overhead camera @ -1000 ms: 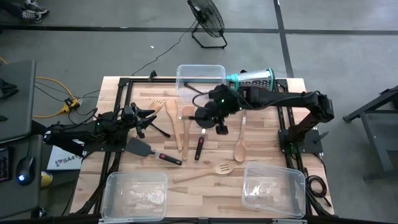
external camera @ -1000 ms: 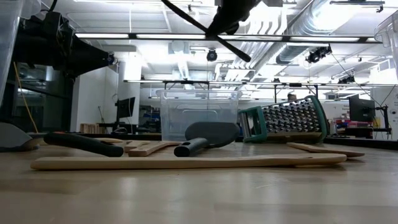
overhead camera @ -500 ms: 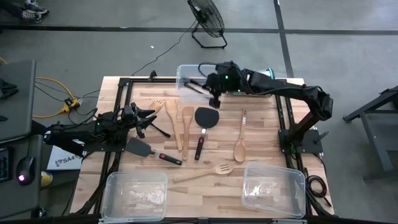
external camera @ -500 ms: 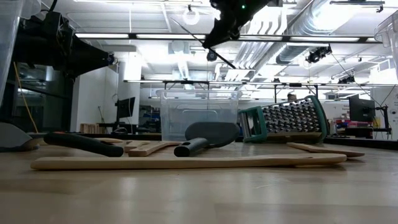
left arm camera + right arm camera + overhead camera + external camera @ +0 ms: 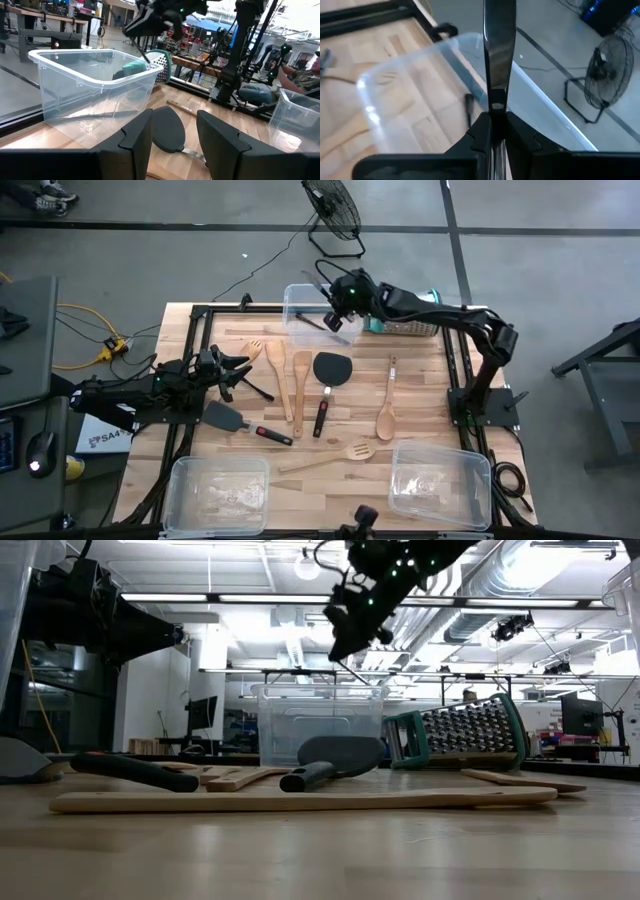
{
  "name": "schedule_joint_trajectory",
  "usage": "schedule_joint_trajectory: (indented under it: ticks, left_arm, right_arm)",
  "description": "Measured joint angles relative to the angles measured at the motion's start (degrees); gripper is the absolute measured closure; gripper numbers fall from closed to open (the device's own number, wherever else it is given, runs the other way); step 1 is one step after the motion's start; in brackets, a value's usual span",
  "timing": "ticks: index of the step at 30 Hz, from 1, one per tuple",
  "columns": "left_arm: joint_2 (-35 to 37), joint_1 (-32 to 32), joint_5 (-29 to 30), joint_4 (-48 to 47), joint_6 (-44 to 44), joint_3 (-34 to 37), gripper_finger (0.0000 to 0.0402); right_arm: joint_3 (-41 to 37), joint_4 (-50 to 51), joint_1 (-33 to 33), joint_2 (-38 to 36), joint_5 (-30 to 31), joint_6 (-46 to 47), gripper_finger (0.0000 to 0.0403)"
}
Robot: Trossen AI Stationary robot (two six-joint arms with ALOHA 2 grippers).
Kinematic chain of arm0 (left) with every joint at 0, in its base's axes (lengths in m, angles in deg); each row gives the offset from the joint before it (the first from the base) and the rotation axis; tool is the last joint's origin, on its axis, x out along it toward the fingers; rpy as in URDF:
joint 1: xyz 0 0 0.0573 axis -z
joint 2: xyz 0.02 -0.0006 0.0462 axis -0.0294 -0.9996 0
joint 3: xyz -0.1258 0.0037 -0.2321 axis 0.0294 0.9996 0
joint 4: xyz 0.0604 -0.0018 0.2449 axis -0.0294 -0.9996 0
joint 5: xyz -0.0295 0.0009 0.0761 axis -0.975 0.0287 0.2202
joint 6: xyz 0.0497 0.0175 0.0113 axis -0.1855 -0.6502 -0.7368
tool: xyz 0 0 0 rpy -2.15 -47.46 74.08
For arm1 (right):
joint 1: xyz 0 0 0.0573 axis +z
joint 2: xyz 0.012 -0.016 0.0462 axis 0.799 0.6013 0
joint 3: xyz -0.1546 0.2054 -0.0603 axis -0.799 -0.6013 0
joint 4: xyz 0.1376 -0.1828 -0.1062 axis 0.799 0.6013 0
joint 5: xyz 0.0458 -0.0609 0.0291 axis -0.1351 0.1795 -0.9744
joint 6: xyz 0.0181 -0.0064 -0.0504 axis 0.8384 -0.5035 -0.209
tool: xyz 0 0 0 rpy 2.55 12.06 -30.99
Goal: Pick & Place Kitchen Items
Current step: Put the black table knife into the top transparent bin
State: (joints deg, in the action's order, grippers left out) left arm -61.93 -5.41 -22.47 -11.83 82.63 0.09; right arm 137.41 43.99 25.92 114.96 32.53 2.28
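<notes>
One thin black tool [image 5: 499, 45] pinched in right gripper [image 5: 497, 122] above one clear bin [image 5: 300, 305]

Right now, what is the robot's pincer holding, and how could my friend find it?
Find the clear bin at the table's far edge, beside the metal grater. Above that bin hangs the right pincer, shut on a thin black tool. Every other utensil lies flat on the wood or in that bin; this one alone is up in the air.

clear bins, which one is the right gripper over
The clear bin at the far edge, beside the steel grater. The right gripper hangs above it holding a thin black tool; the two near-edge bins have no gripper above them.
</notes>
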Motion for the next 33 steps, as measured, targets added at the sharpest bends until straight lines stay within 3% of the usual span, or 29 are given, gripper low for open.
schedule_joint_trajectory:
  ticks: [15,25,33]
  left_arm:
    - [0.0,0.0,0.0,0.0,0.0,0.0,0.0249]
    - [0.0,0.0,0.0,0.0,0.0,0.0,0.0249]
    - [0.0,0.0,0.0,0.0,0.0,0.0,0.0249]
  right_arm:
    - [-0.1,3.2,-1.4,4.7,-2.2,1.7,0.0372]
    - [0.0,5.9,-2.3,6.2,-9.7,1.9,0.0363]
    - [0.0,6.8,-2.9,7.5,-11.5,1.7,0.0347]
